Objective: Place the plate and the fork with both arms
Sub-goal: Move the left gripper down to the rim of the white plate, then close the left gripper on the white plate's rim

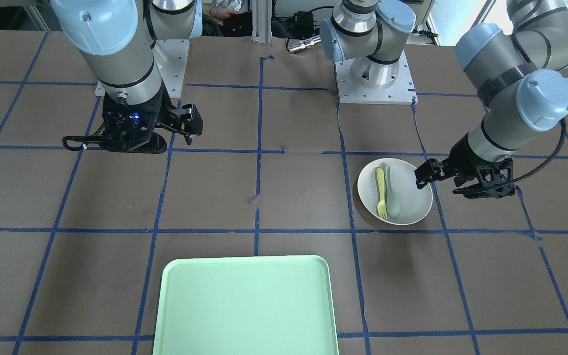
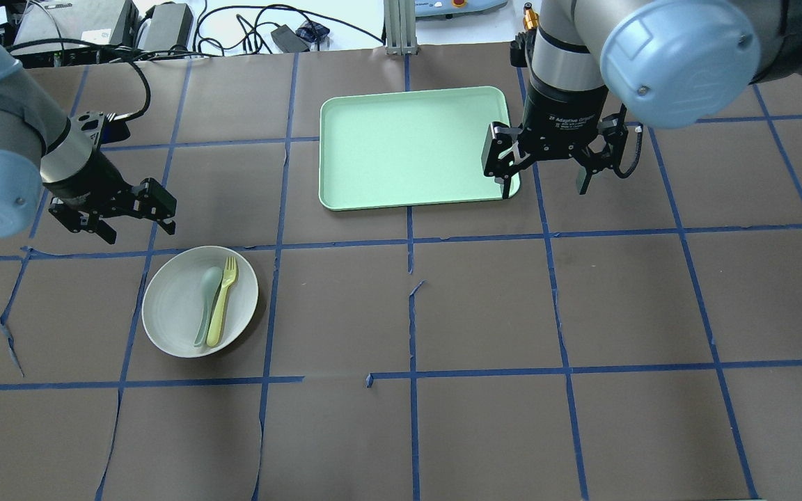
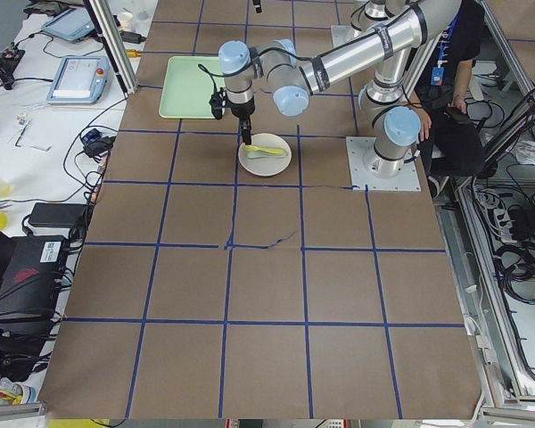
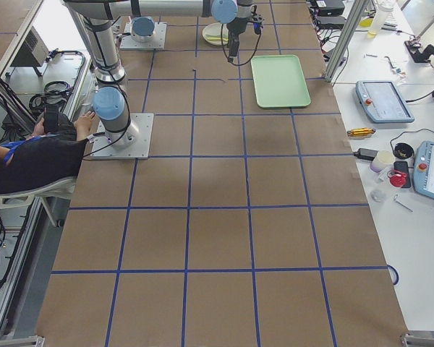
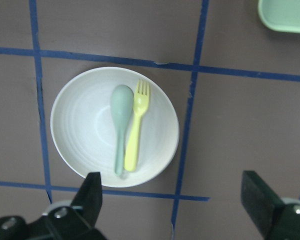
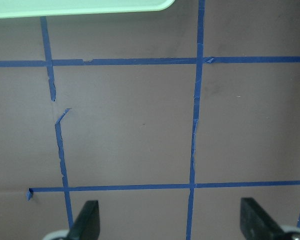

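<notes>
The off-white plate [image 2: 173, 314] lies on the table at my left, also in the front view [image 1: 413, 193] and the left wrist view [image 5: 80, 125]. The pale-yellow fork [image 2: 222, 303] lies in it, tines toward the far side, next to a grey-green spoon [image 2: 206, 300]; the fork also shows in the front view [image 1: 380, 192] and the left wrist view [image 5: 135, 135]. My left gripper [image 2: 133, 223] hovers open and empty just beyond the plate's far left rim; it also shows in the left wrist view [image 5: 175, 210]. My right gripper [image 2: 540, 174] is open and empty at the tray's near right corner, above bare table [image 6: 170, 220].
A mint-green rectangular tray [image 2: 408, 146] lies at the far centre of the table, also in the front view [image 1: 247, 305]. Blue tape lines grid the brown table cover. Cables and equipment sit beyond the far edge.
</notes>
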